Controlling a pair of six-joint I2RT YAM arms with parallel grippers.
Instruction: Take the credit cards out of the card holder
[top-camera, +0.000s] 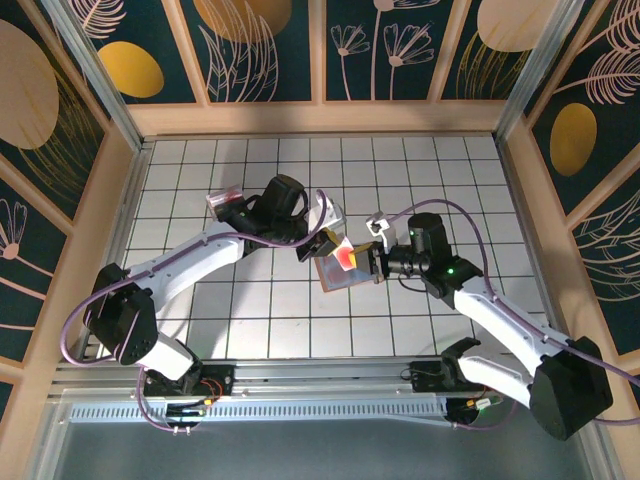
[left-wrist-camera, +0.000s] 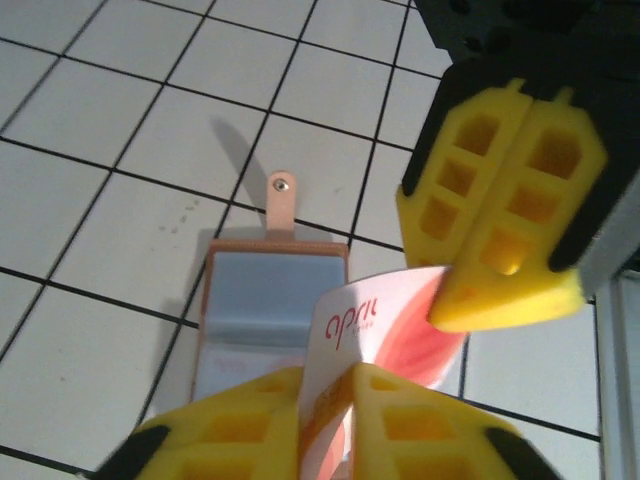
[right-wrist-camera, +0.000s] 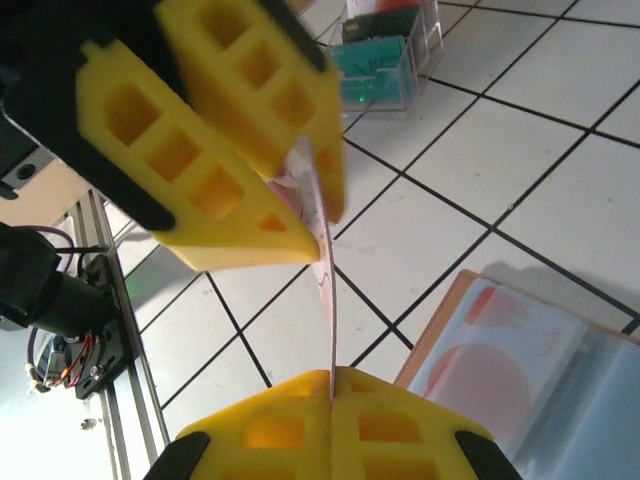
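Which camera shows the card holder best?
Left wrist: the card holder lies open, tab and grey-blue pocket plain, its near end behind a credit card. Right wrist crops it to one corner; top external shows it small.

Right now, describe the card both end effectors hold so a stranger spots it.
On the white tiled table, the left end effector and right end effector meet over the tan card holder. Between them: the credit card, red-orange and white, outside the pockets.

Red-orange card (top-camera: 346, 259) above tan card holder (top-camera: 334, 279)
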